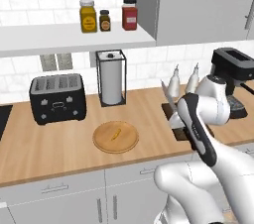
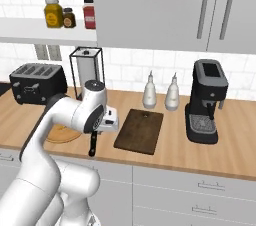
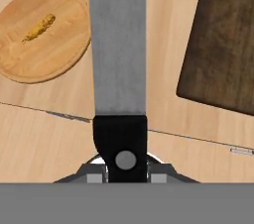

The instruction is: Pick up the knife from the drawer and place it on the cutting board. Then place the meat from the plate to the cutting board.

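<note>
My gripper (image 2: 110, 120) is shut on the knife (image 3: 117, 54), holding it by the black handle (image 2: 92, 145) just behind the blade. The grey blade (image 1: 168, 99) sticks up past the wrist. The hand hangs over the counter's front part, between the plate and the cutting board. The dark brown cutting board (image 2: 140, 131) lies just right of the gripper, also seen at the cutting board (image 3: 223, 44). The round tan plate (image 1: 115, 137) lies to its left with the small orange-yellow meat (image 1: 116, 133) on it, meat (image 3: 38, 27). The drawers are in view below the counter.
A black toaster (image 1: 57, 98) and a paper towel holder (image 1: 111, 84) stand at the back left. Two white bottles (image 2: 160, 92) stand behind the board. A black coffee machine (image 2: 207, 101) is at the right. Jars (image 1: 106, 17) sit on the shelf above.
</note>
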